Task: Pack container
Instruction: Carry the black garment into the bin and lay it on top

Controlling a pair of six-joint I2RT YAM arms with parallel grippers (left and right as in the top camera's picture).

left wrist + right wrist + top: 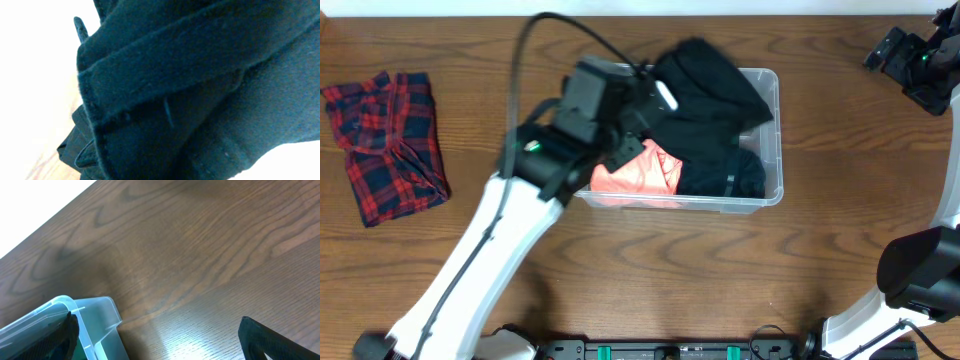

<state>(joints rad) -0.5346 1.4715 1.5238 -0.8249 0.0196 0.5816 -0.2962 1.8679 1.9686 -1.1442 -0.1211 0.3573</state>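
Jaws on the left: nearly closed, gripping the black garment; the left wrist view is mostly filled with dark cloth. Left arm (pixel 500 250) reaches from the near edge of the worktop (pixel 650 280) up over the left end of the container (pixel 770 200), wrist housing above the bin's left rim. Right jaws stand wide, nothing between them: one dark finger (pixel 265 340) shows low at the right of the right wrist view, a dark shape low at the left looks like its mate, and bare worktop (pixel 200 245) lies between. From overhead the right jaws sit at the far right corner, well apart from the bin. Container sits mid-worktop, nearer the far edge than the near one, long side parallel to that edge; its clear rounded corner (pixel 95 315) shows in the right wrist view. Black garment (pixel 710 110) (pixel 200 90) is held up by the left jaws over the middle and right of the bin. Coral garment (pixel 635 172) lies in the near left part, partly under the black one. Red plaid garment (pixel 388 140) lies crumpled by the left edge, well apart from the bin.
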